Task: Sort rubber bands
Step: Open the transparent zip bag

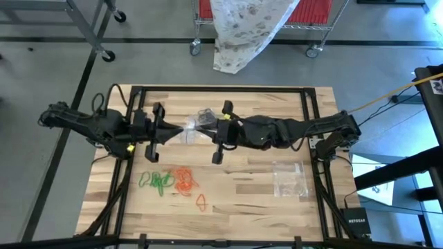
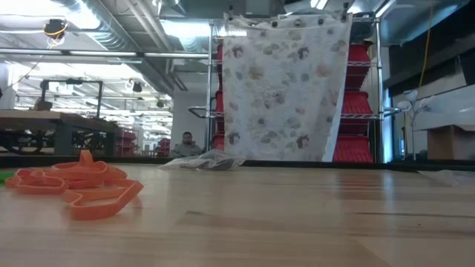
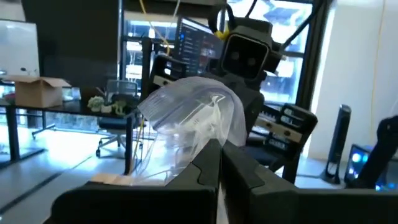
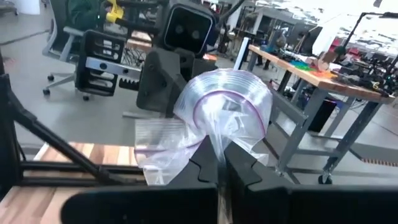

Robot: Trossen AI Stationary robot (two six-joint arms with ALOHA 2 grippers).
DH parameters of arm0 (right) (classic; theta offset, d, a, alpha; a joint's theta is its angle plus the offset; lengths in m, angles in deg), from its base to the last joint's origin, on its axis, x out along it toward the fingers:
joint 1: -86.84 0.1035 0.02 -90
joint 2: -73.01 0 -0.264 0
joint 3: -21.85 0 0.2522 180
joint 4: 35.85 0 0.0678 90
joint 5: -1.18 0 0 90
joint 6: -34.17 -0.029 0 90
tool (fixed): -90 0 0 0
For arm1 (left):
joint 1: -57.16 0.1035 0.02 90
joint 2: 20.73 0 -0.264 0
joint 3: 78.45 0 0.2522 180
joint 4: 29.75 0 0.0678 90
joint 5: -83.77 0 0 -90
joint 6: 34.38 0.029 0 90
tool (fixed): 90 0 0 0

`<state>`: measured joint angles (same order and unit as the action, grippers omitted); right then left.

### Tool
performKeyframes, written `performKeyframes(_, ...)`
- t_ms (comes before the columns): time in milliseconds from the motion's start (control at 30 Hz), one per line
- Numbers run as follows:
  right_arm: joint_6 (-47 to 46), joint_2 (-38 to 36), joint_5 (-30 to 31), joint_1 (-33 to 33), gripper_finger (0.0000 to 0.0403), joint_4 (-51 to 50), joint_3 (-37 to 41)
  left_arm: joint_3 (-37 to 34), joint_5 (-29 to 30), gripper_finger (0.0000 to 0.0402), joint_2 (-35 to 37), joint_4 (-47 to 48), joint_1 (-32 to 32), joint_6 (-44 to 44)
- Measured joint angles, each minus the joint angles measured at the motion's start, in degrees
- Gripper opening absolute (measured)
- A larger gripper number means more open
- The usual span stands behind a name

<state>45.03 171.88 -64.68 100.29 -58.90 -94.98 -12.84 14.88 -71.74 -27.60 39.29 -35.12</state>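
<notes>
Little of the sorting appears to be done. On the pale wooden counter (image 1: 242,200), the thin bright green rubber bands (image 1: 156,181) lie in a loose heap at the near left, with the thin orange-red rubber bands (image 1: 184,180) just beside them, the two heaps touching or nearly so; one single orange-red loop (image 1: 201,201) lies a little apart, nearer the counter's front edge. Dark loops (image 1: 203,114), probably the black bands, can be made out inside or under clear plastic at the far middle of the counter, though this is too small to be told for certain. A clear zip-top plastic bag (image 4: 214,118) is held up between the two arms above the counter's middle: the left gripper (image 3: 219,163) has its jaws clenched on one edge of it, and the right gripper (image 4: 219,160) has its jaws clenched on the opposite edge. A second clear plastic bag (image 1: 289,178) lies flat at the near right, untouched. No green or orange-red band is seen inside any bag, so the opening of the bag and the filling by colour are judged to remain.
</notes>
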Motion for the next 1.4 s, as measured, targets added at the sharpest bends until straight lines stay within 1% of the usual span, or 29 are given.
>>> performKeyframes(233, -1.6, 0.3, 0.2, 0.0, 0.0000, -3.7, -0.2, 0.1, 0.0, 0.0000, -0.2, 4.5, -0.3, -0.2)
performKeyframes(333, -5.5, 0.8, -0.4, 0.4, 0.0000, -9.9, 0.3, 0.1, 0.2, 0.0000, -0.2, 13.3, -0.3, -0.1)
performKeyframes(400, -8.4, 1.2, -0.3, 0.8, 0.0000, -13.7, 2.2, 0.0, 1.1, 0.0000, -0.6, 20.7, -0.3, -2.0)
performKeyframes(467, -11.4, 1.9, -0.3, 1.0, 0.0000, -14.3, 5.5, -1.1, 1.3, 0.0000, -1.4, 25.4, -0.3, -3.4)
performKeyframes(533, -14.6, 2.3, -1.0, 1.3, 0.0000, -14.1, 9.1, -3.1, 1.4, 0.0000, -2.7, 27.5, -0.7, -4.8)
performKeyframes(633, -17.9, 3.7, -1.2, 1.7, 0.0000, -10.1, 14.8, -6.4, 1.3, 0.0000, -5.0, 26.8, -1.0, -7.6)
performKeyframes(767, -20.9, 6.2, -1.3, 2.4, 0.0000, 0.4, 22.3, -9.9, 1.3, 0.0000, -8.4, 25.0, -0.9, -10.9)
performKeyframes(867, -22.6, 7.3, -1.8, 2.5, 0.0000, 6.9, 26.3, -10.5, 1.4, 0.0000, -10.6, 24.2, -0.8, -10.8)
performKeyframes(1000, -23.3, 7.3, -2.7, 2.4, 0.0000, 10.1, 28.8, -10.6, 1.3, 0.0005, -11.9, 22.1, -0.4, -8.2)
performKeyframes(1100, -22.6, 7.3, -2.8, 2.4, 0.0000, 10.3, 28.9, -9.4, -0.8, 0.0029, -11.5, 21.0, 0.2, -5.7)
performKeyframes(1200, -22.1, 7.3, -3.9, 2.4, 0.0000, 9.9, 28.8, -6.4, -1.5, 0.0068, -10.9, 21.8, 0.4, -4.4)
performKeyframes(1300, -20.8, 7.3, -4.2, 2.4, 0.0000, 9.8, 28.9, -2.9, -1.5, 0.0107, -10.3, 27.1, 0.4, -1.5)
performKeyframes(1400, -19.4, 7.3, -4.3, 2.4, 0.0000, 10.3, 28.9, -1.7, -1.3, 0.0134, -10.1, 31.7, 0.8, 0.2)
